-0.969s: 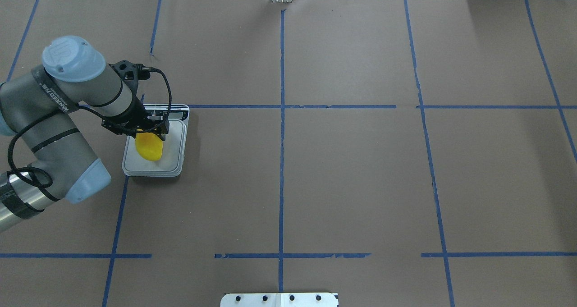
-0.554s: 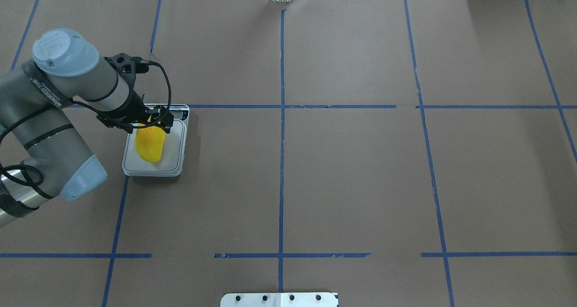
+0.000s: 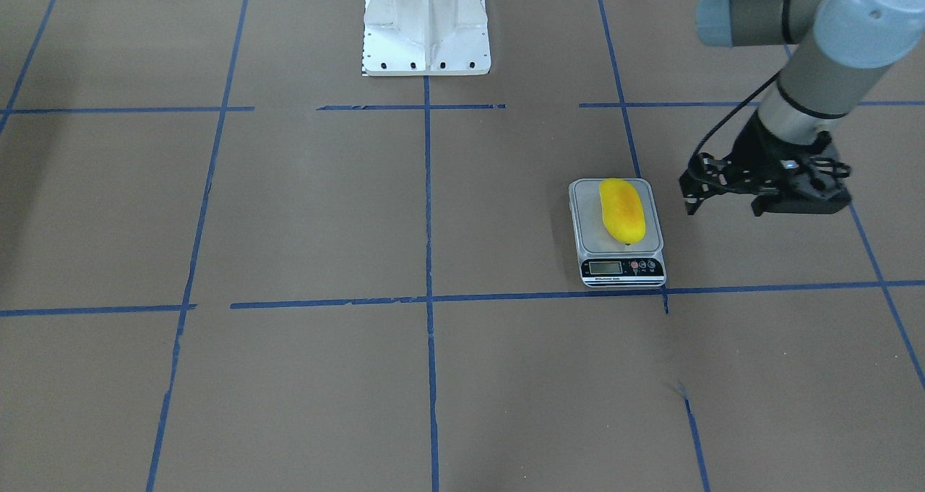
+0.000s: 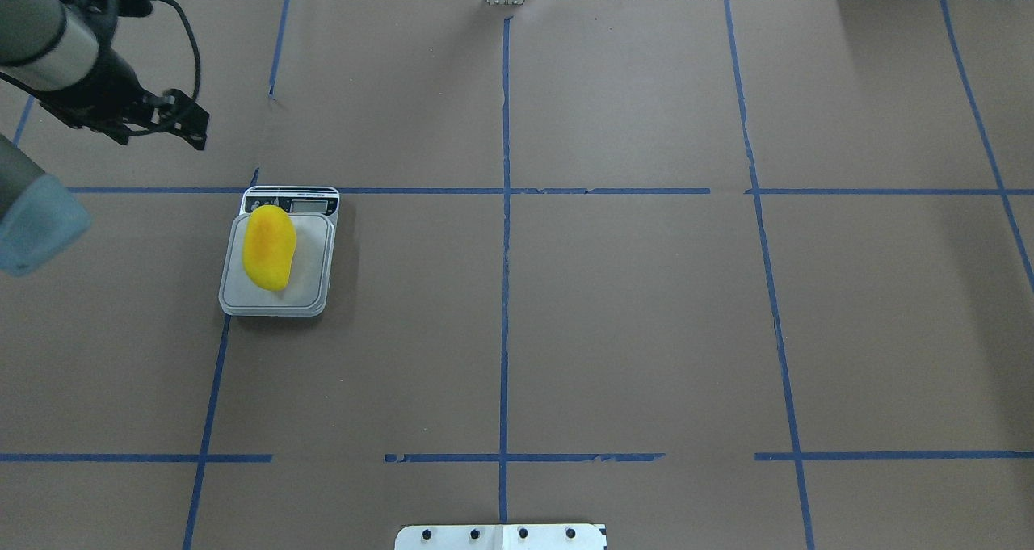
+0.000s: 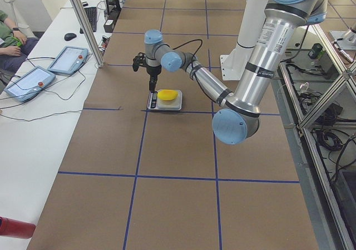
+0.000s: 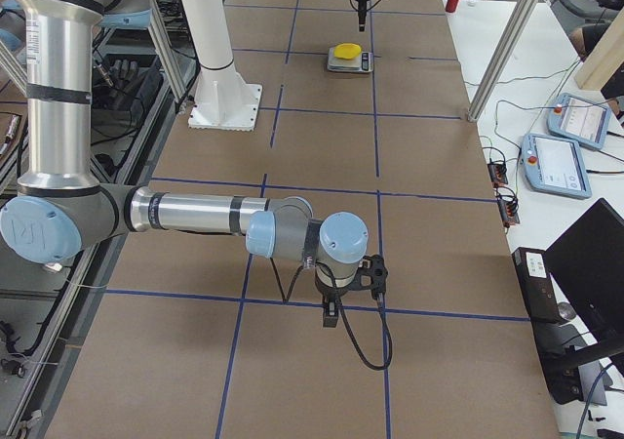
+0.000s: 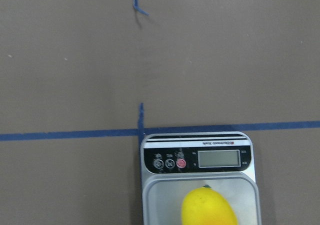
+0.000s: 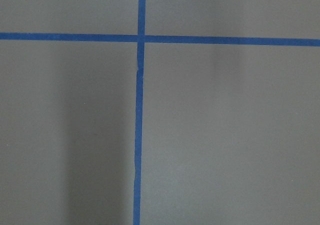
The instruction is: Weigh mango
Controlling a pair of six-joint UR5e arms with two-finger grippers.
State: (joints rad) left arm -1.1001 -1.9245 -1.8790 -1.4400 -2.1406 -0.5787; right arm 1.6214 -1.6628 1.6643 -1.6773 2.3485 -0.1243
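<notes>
The mango (image 4: 269,247), yellow with an orange blush, lies lengthwise on the platform of a small digital scale (image 4: 313,279), toward its left side. It also shows in the front view (image 3: 622,210) and the left wrist view (image 7: 207,209), below the scale's display (image 7: 219,158). My left gripper (image 4: 161,132) is open and empty, raised well above the table and off to the far left of the scale (image 3: 589,226); it shows in the front view too (image 3: 723,204). My right gripper (image 6: 331,312) shows only in the exterior right view, well above the table, and I cannot tell whether it is open or shut.
Brown paper with blue tape lines (image 4: 505,191) covers the table. The robot's white base (image 3: 426,22) stands at the near middle edge. Operators' tablets (image 5: 28,80) lie on a side table beyond the far edge.
My left gripper has let go of the mango, risen and pulled away to the far left. The mango stays on the scale.
</notes>
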